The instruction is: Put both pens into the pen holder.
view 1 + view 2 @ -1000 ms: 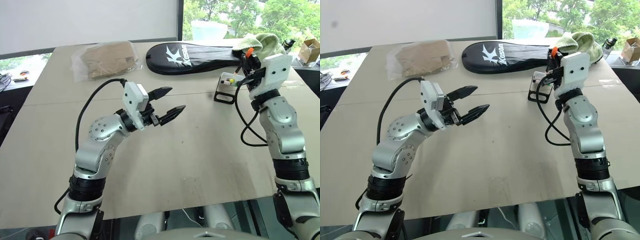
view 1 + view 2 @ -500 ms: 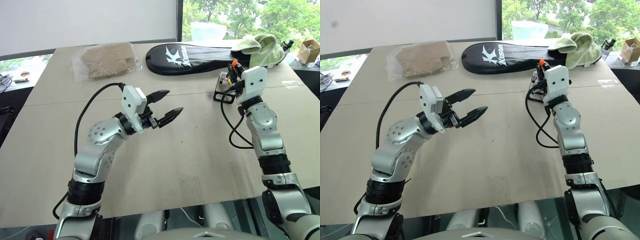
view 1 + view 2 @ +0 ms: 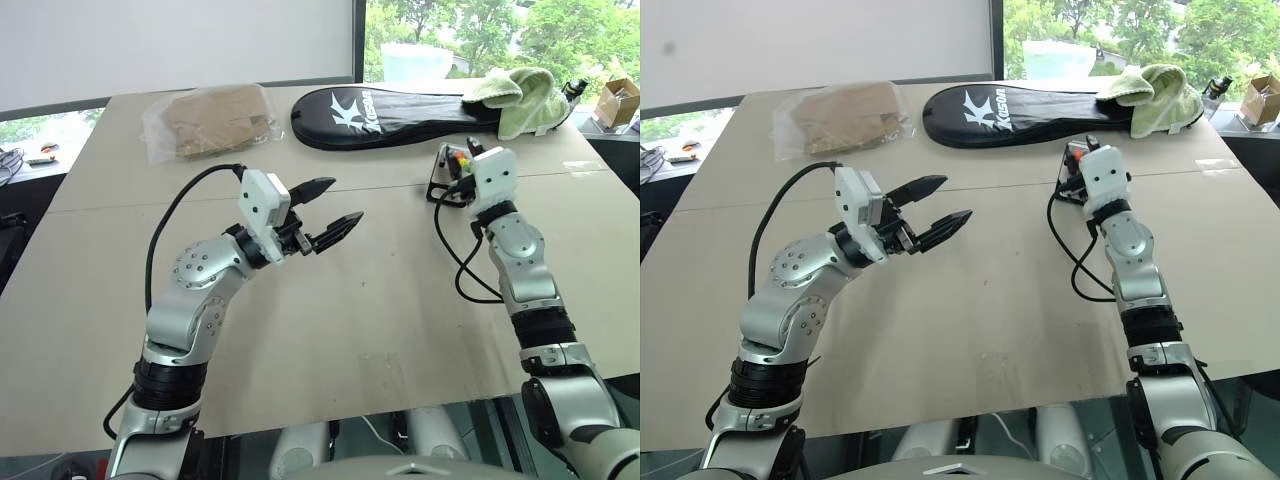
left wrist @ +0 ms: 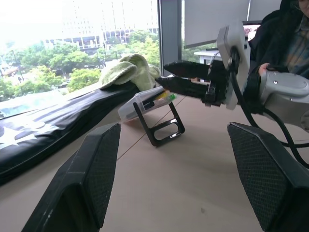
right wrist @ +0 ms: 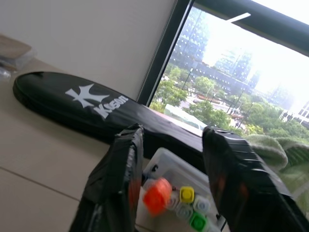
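1. The right gripper (image 5: pixel 169 179) sits right over the pen holder (image 4: pixel 153 112), a small black-framed stand with a white top face carrying yellow (image 5: pixel 187 194), green and red caps, at the far right of the pale wooden desk (image 3: pixel 380 310).
2. In the right wrist view its 2 black fingers (image 5: pixel 118 179) stand apart, and the orange end (image 5: pixel 157 195) of a pen lies between them, low at the holder's top face. I judge that this pen is being let go into the holder; whether a finger touches it I cannot tell.
3. I cannot make out the 2nd pen, white-and-black with a blue tip, so I cannot say whether it is already stowed.
4. The left gripper (image 3: pixel 330 205) hovers wide open and empty above the middle of the desk, well apart from the holder.
5. Room for moving: the long black racket bag (image 3: pixel 400 112) with a green towel (image 3: pixel 520 90) on its right end lies just beyond the holder, so space on the far side is tight. A clear plastic bag of brown material (image 3: pixel 210 118) lies far left. The near half of the desk is bare.
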Tool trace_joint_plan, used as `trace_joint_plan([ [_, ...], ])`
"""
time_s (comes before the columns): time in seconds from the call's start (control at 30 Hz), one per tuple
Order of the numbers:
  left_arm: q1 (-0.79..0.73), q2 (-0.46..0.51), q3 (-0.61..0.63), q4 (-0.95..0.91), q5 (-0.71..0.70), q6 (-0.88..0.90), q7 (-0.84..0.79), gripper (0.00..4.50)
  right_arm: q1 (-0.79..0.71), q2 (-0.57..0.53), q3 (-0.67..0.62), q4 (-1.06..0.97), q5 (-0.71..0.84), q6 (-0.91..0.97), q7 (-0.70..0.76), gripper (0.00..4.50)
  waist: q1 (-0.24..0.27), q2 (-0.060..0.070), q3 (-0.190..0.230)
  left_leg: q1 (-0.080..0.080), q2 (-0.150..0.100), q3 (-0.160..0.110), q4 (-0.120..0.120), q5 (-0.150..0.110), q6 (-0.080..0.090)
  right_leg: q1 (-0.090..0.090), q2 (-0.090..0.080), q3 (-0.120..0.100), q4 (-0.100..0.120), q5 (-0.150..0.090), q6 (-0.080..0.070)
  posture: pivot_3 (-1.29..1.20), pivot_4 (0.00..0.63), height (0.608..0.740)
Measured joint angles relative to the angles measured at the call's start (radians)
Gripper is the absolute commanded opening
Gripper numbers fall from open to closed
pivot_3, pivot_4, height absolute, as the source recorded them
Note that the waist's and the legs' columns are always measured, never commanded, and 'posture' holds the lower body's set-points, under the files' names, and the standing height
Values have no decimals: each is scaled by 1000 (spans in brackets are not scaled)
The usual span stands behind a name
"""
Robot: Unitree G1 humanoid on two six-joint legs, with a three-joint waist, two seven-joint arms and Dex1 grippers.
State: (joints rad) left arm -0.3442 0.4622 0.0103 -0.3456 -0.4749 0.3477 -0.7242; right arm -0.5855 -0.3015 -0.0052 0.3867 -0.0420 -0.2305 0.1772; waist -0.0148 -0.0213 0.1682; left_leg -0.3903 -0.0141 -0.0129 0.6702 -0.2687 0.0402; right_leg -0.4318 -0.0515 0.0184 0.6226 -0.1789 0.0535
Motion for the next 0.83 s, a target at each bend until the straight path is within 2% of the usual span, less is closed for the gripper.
trace_joint_plan([
  [0.03,3,1,0,0,0,0,0,3657,0,-4,0,4,-4,-9,2,3779,0,0,0,0,0,0,0,0,0,0,0,0,0,0,0,0,150,740],
  [0.1,9,1,0,0,0,0,0,3657,1,-10,-3,-2,-7,-16,6,4455,-1,0,0,0,0,0,0,0,0,0,0,0,0,0,0,0,150,740],
  [0.23,27,3,2,0,0,2,3,3657,48,-11,-10,-117,15,23,23,4455,0,0,0,0,0,-1,-1,0,0,0,0,0,0,0,0,0,150,740],
  [0.37,61,23,3,-18,0,34,14,3657,170,-41,-6,-356,111,184,128,4455,4,1,0,-1,0,-2,-1,0,0,0,-1,-2,0,0,0,0,150,740],
  [0.47,113,42,46,-53,-36,105,52,4450,319,-152,-3,-601,208,347,256,4500,6,1,0,-2,0,-4,0,-1,1,0,-2,-3,-1,0,0,0,150,740],
  [0.53,167,59,98,-84,-79,173,80,4484,440,-237,-22,-747,279,464,319,4500,6,1,0,-2,0,-5,0,-1,1,0,-2,-4,-1,0,0,0,150,740],
  [0.7,333,113,174,-197,-101,256,122,4484,662,-377,-176,-931,441,674,415,4500,4,1,1,0,0,-3,0,-1,1,1,-2,-2,-1,-3,-3,0,150,740],
  [0.83,460,133,252,-237,-113,274,137,4484,783,-453,-335,-960,519,745,489,4500,5,-1,1,8,1,-2,0,-1,1,9,-1,-3,-2,-6,1,0,150,740],
])
